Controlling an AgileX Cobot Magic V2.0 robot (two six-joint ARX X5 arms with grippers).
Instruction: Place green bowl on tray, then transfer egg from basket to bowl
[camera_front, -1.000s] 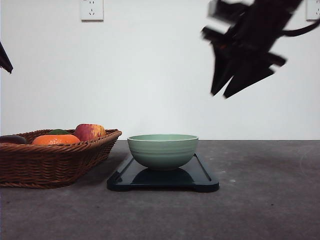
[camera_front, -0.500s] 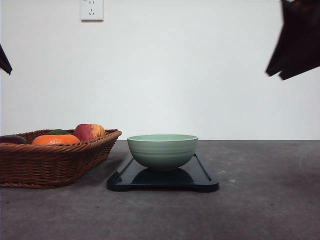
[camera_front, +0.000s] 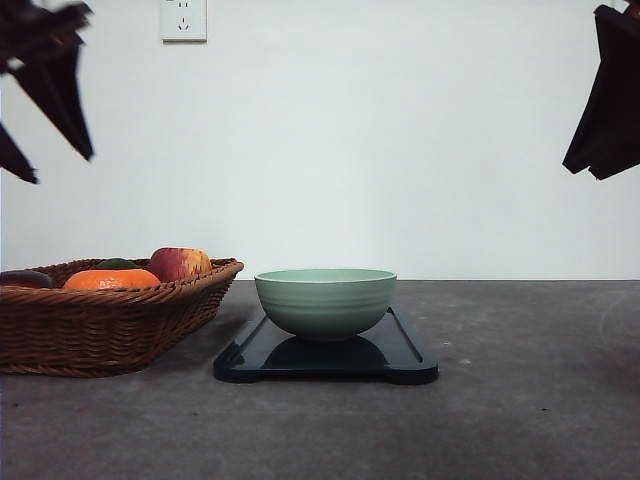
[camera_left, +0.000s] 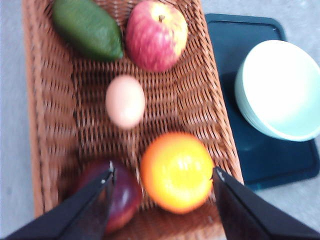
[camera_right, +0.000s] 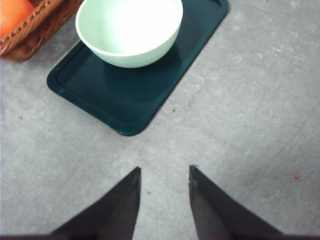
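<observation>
Left wrist view: left gripper (camera_left: 162, 175) spread wide over woven basket (camera_left: 50, 125) holding smooth oval egg (camera_left: 125, 101).

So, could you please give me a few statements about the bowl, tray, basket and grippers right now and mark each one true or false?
1. The green bowl stands on the tray. True.
2. The egg lies inside the bowl. False: it lies in the basket, apart from the fruit.
3. The left gripper is open above the basket. True.
4. The right gripper grips the bowl. False: it is open and empty over bare table.
5. An apple lies in the basket. True.
</observation>
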